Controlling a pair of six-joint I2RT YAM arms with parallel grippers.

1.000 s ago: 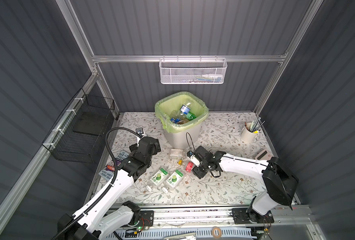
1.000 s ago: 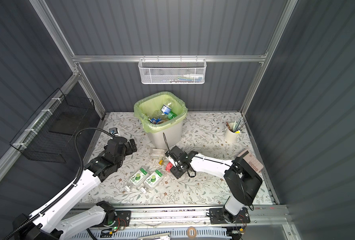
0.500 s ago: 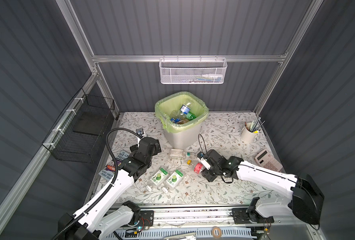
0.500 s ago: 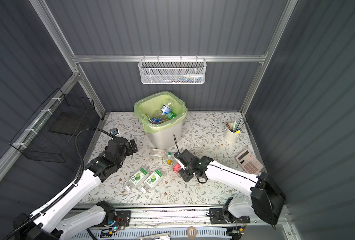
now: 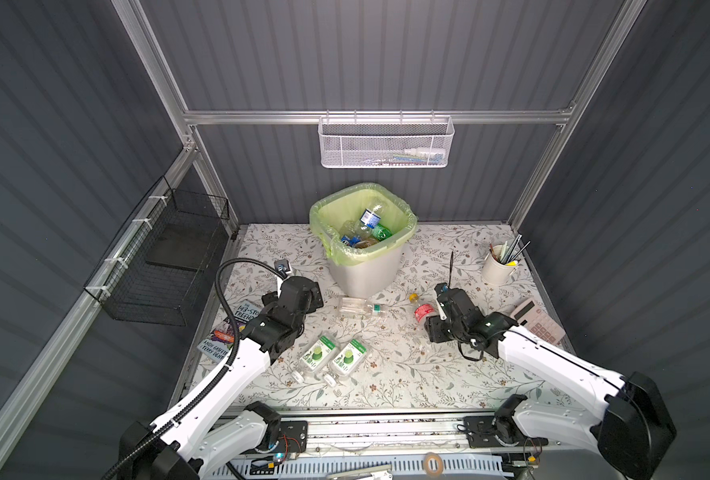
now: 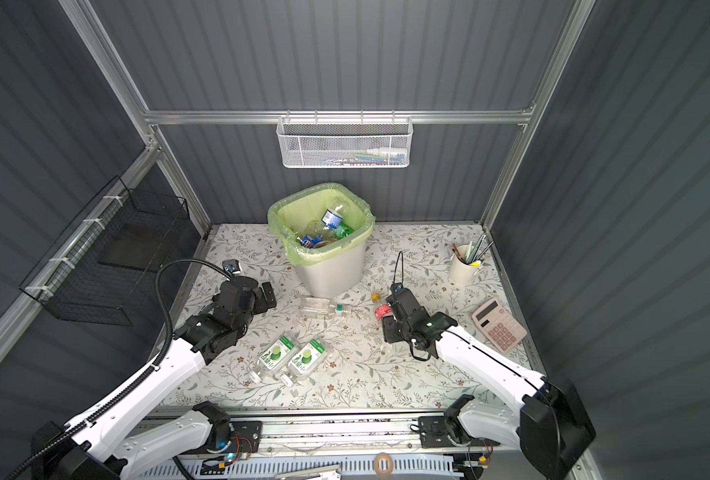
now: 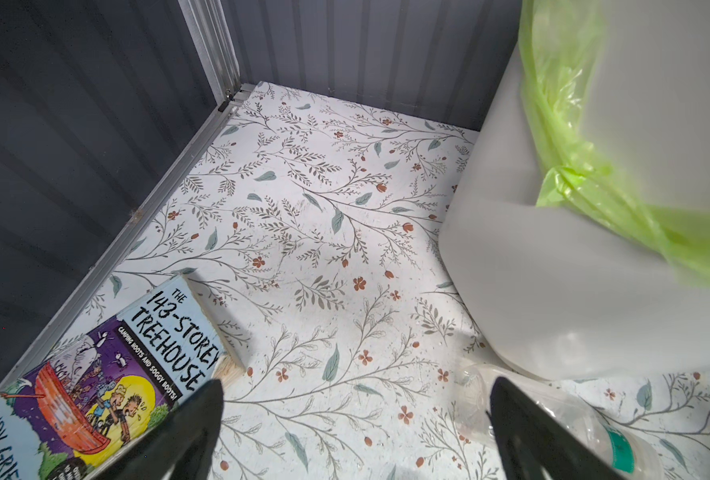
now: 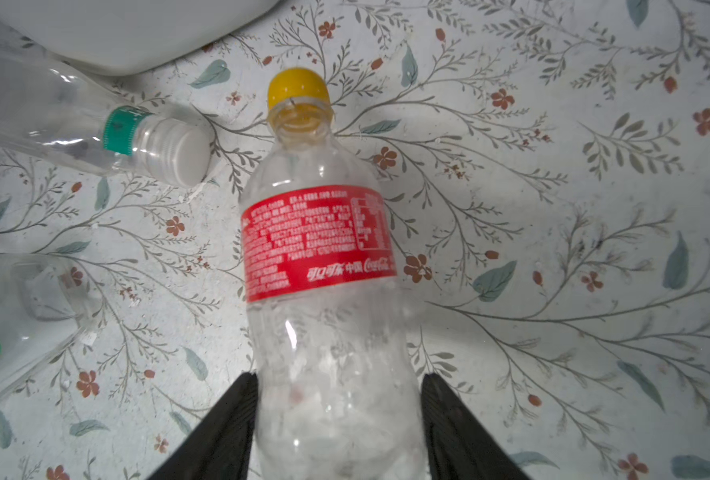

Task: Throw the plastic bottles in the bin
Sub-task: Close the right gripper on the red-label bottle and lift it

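1. Nearest you, two clear flat-sided plastic bottles with green labels (image 5: 330,359) lie side by side and touching on the floral-patterned table top (image 5: 407,374). Their caps point to the front edge, and both grippers are well apart from them.
2. Your right gripper (image 8: 339,376) sits low, right of centre. Its black fingers (image 8: 228,419) press against both sides of the clear plastic bottle with a red label and yellow cap (image 8: 318,241), clamping its lower body near the base. The bottle runs straight out from the jaws, with its cap pointing away from the wrist. You cannot tell whether it is clear of the table.
3. Your left gripper (image 7: 356,382) is on the left, spread as wide as it goes, with only bare table between the fingers.
4. A clear round plastic bottle with a green neck band and white cap (image 8: 75,120) lies on its side between the two grippers. In the left wrist view one finger overlaps its base end, and contact cannot be judged. Its cap lies near the red-label bottle's neck but apart from it.
5. A cartoon-covered paperback book (image 7: 96,374) lies flat by the other finger.
6. Farthest back, the pale grey squarish plastic bin with a light-green bag liner (image 5: 366,276) stands upright. The banded bottle lies just beside its foot. A heap of blue- and green-labelled plastic bottles (image 5: 368,226) lies inside.
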